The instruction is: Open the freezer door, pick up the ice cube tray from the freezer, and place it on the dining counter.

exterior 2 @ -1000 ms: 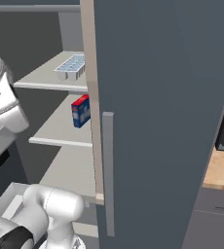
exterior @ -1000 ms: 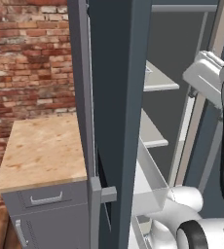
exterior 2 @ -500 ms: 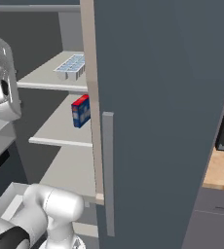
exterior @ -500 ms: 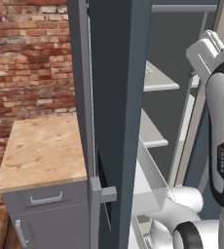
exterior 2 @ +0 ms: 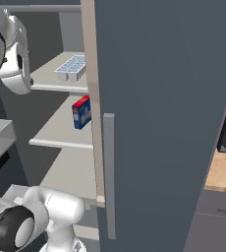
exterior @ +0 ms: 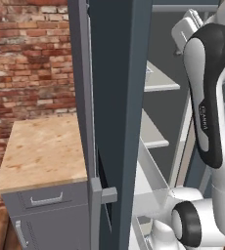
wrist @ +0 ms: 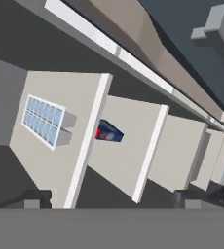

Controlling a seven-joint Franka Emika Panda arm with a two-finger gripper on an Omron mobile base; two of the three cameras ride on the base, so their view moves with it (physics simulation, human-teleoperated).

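The freezer door (exterior: 117, 97) is found swung open, so that the freezer (exterior 2: 61, 123) interior is exposed for the reach. The ice cube tray (exterior 2: 71, 68) is located flat on an upper shelf (wrist: 46, 160), near its front edge and untouched. A red-and-blue box (exterior 2: 80, 112) is stored on the shelf below. The claw (wrist: 109, 206) is held high above the shelves, looking down on them, its jaws spread wide and empty. The approach to the tray is judged to be under way.

red-and-blue box (exterior 2: 81, 112) (shelved), brick wall (exterior: 31, 63)
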